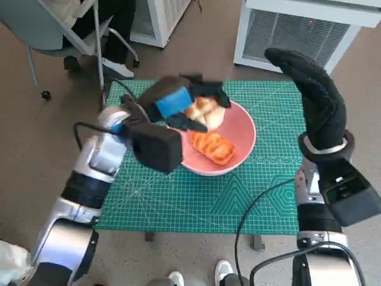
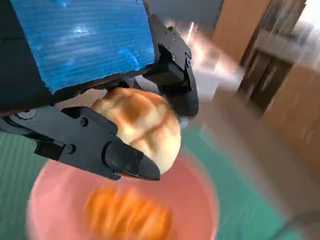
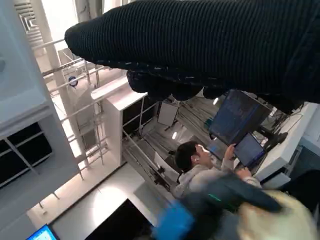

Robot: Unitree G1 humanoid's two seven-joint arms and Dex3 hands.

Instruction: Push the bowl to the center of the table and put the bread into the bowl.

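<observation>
1. While the left hand hovered over the pink bowl, its fingers clasped a pale bun.
2. One orange pastry lay inside the bowl — mid-table.
3. Right hand was raised, holding nothing — fingers' spread indeterminate.

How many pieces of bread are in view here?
2. A pale round bun is held by the left hand over the pink bowl; an orange-brown piece lies inside the bowl. The hand may hide others.
</observation>
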